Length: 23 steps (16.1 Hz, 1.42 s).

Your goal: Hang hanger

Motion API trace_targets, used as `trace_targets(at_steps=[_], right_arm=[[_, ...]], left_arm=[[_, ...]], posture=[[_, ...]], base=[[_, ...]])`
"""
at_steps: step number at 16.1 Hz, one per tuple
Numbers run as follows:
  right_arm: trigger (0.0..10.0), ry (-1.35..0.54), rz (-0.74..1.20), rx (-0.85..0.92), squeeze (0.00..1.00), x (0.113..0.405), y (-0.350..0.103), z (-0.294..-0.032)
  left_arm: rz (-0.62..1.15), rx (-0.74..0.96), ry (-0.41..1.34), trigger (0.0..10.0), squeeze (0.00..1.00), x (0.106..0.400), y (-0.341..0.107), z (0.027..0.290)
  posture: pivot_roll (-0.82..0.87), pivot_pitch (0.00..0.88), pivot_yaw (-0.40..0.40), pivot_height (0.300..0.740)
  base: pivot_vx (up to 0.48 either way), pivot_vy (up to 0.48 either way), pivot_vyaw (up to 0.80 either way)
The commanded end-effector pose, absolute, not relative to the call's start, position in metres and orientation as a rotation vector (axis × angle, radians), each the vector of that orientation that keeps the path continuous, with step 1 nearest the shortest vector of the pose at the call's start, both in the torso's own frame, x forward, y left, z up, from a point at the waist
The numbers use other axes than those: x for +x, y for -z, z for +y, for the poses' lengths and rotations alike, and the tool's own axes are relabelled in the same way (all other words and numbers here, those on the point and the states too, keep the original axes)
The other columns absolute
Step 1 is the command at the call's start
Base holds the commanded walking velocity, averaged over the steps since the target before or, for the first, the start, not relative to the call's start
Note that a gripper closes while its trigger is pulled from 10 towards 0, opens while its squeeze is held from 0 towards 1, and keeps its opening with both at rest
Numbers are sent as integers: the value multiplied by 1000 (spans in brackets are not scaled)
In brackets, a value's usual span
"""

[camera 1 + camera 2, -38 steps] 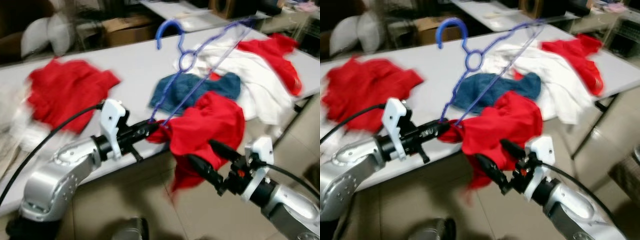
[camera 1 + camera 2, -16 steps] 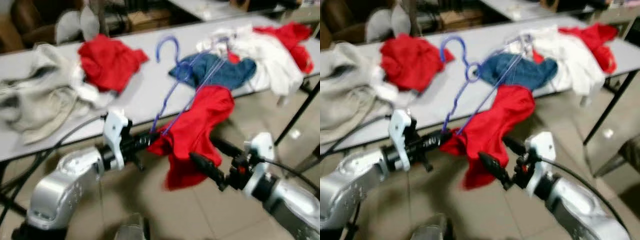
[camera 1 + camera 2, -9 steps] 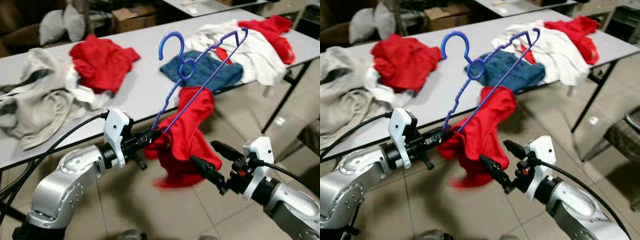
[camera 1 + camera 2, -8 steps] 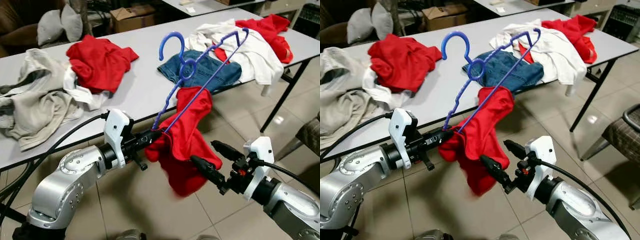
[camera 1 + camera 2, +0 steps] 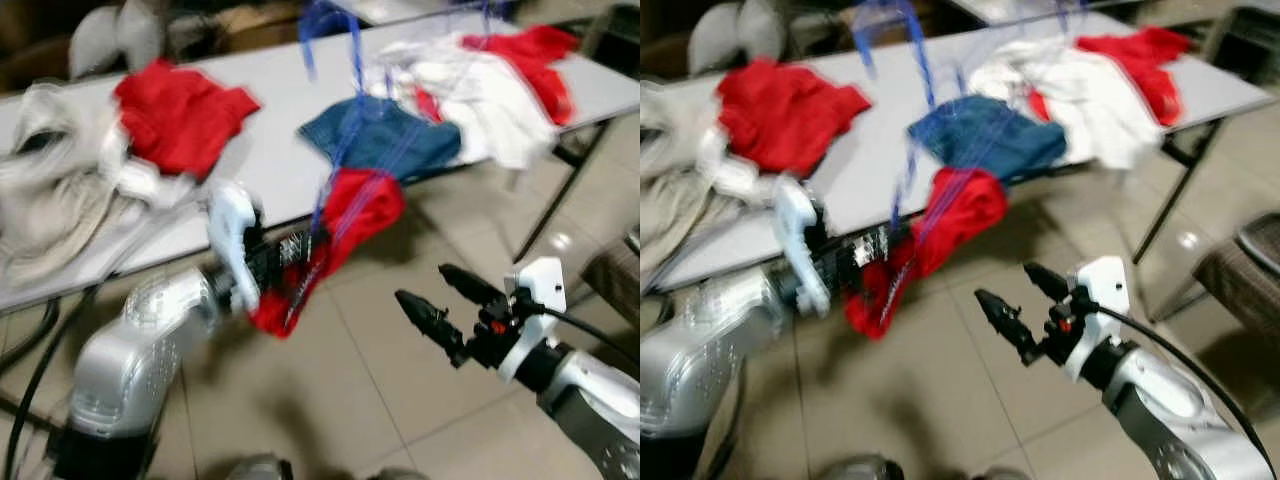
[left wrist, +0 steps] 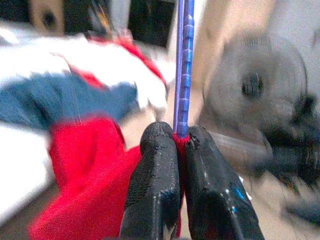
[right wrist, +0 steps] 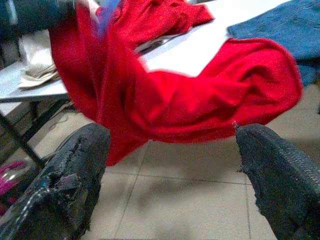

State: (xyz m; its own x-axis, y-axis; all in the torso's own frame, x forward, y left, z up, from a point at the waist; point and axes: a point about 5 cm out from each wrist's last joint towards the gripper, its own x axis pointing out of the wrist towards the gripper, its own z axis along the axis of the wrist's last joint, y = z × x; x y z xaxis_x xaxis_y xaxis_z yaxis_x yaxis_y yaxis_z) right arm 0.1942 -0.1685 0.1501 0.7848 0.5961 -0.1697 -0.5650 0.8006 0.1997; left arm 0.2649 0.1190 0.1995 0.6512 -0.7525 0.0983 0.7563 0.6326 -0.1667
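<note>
Your left gripper (image 6: 179,145) has its fingers pinched on the blue hanger (image 6: 183,70), held just off the table (image 5: 275,150) edge. It looks thin, light and whippy; the red garment (image 5: 340,225) pulls it sideways. Your right gripper (image 5: 435,300) waits spread wide over tiled floor (image 5: 350,400).

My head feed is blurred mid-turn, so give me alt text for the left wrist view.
The left gripper is shut, its two black fingers pinching the thin blue plastic hanger with red cloth caught between them. The red fabric garment droops beside the fingers; behind, blurred, lie a blue denim piece and white clothing.
</note>
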Motion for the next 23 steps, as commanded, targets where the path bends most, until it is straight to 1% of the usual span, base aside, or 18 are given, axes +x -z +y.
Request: trace_targets(at_steps=[1,2,4,5,6,7,8,9,10,12,13,15,16,17,18,20,21,23], right_arm=[[10000,-620,197,131,0,196,-154,-171],[10000,-638,189,138,0,193,-156,-171],[10000,-673,177,158,0,185,-159,-173],[10000,-674,172,165,0,184,-160,-174],[10000,-656,159,186,0,185,-162,-179],[10000,-655,161,185,0,185,-162,-180],[10000,-661,174,177,0,185,-159,-179],[10000,-673,183,171,0,186,-157,-178],[10000,-682,190,163,0,186,-156,-177],[10000,-688,202,151,0,185,-155,-176],[10000,-691,206,143,0,186,-155,-179],[10000,-720,194,126,0,185,-159,-182],[10000,-774,173,128,0,182,-167,-185],[10000,-787,169,128,0,181,-168,-185],[10000,-828,159,144,0,179,-173,-185],[10000,-858,141,142,0,178,-179,-186],[10000,-878,106,115,0,180,-189,-190],[10000,-916,105,95,0,179,-197,-194]], left_arm=[[-155,-254,852,0,0,272,-227,125],[-275,-367,903,0,0,274,-258,128],[-470,-689,1103,0,0,255,-302,144],[-508,-760,1144,0,0,250,-310,149],[-616,-945,1195,0,0,243,-325,165],[-623,-960,1202,0,0,242,-326,167],[-487,-821,1197,0,0,241,-308,167],[-362,-753,1195,0,0,242,-291,161],[-274,-684,1172,0,0,242,-279,155],[-63,-551,1083,0,0,247,-250,148],[150,-305,1041,0,0,246,-219,143],[226,-209,1069,0,0,241,-211,144],[305,-102,1100,0,0,236,-204,149],[332,-83,1114,0,0,234,-202,150],[421,27,1135,0,0,230,-191,152],[502,159,1134,0,0,229,-177,157],[516,249,1096,0,0,237,-169,163],[510,303,1074,0,0,247,-167,167]], posture=[[-106,0,48,740],[-110,0,54,740],[-117,0,62,740],[-117,0,64,740],[-114,0,63,740],[-114,0,63,740],[-112,0,59,740],[-107,0,53,740],[-106,0,52,740],[-104,0,46,740],[-106,0,44,740],[-106,0,44,740],[-108,0,43,740],[-108,0,43,740],[-108,0,43,740],[-108,0,43,740],[-107,0,52,740],[-116,0,63,740]], base=[[0,0,0],[0,0,0],[0,0,0],[0,0,0],[0,0,0],[0,0,0],[0,0,0],[0,0,0],[0,0,0],[0,0,0],[0,0,0],[0,0,0],[0,0,0],[0,0,0],[0,0,0],[0,0,0],[0,0,0],[0,0,0]])
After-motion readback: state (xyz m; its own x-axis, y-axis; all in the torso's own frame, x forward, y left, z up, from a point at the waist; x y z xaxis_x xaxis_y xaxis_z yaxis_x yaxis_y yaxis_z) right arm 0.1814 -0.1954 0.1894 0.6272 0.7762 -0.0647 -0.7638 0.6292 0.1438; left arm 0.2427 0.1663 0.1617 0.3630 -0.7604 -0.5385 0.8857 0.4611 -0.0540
